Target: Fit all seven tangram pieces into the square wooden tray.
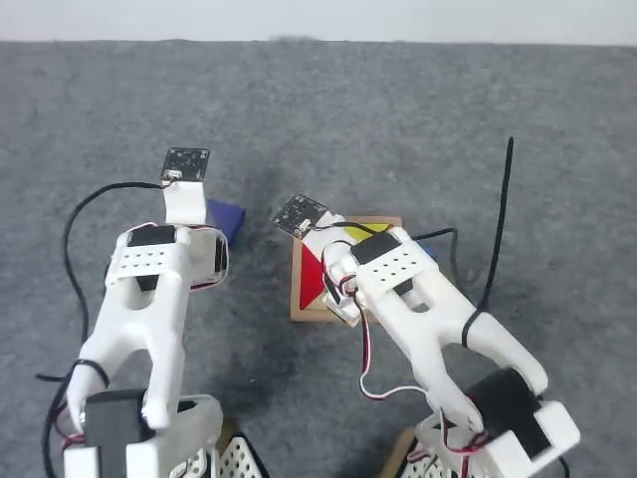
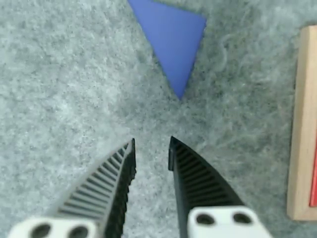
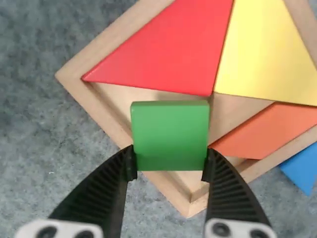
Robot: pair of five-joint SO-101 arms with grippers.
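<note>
The square wooden tray [image 1: 299, 314] lies under my right arm. It holds a red triangle [image 3: 168, 47], a yellow triangle [image 3: 262, 54] and an orange piece [image 3: 267, 131]. My right gripper [image 3: 170, 159] is shut on a green square [image 3: 170, 133], held just above the tray's bare corner next to the red triangle. A dark blue triangle [image 2: 171, 37] lies on the carpet left of the tray [image 2: 304, 124]. My left gripper [image 2: 151, 146] hangs open a short way in front of it, nothing between its fingers. A lighter blue piece [image 3: 302, 168] lies outside the tray's rim.
Grey carpet [image 1: 328, 119] covers the whole table. In the high view the dark blue triangle [image 1: 229, 217] sits beside my left arm's wrist, and a black cable [image 1: 498, 229] rises to the right of the tray.
</note>
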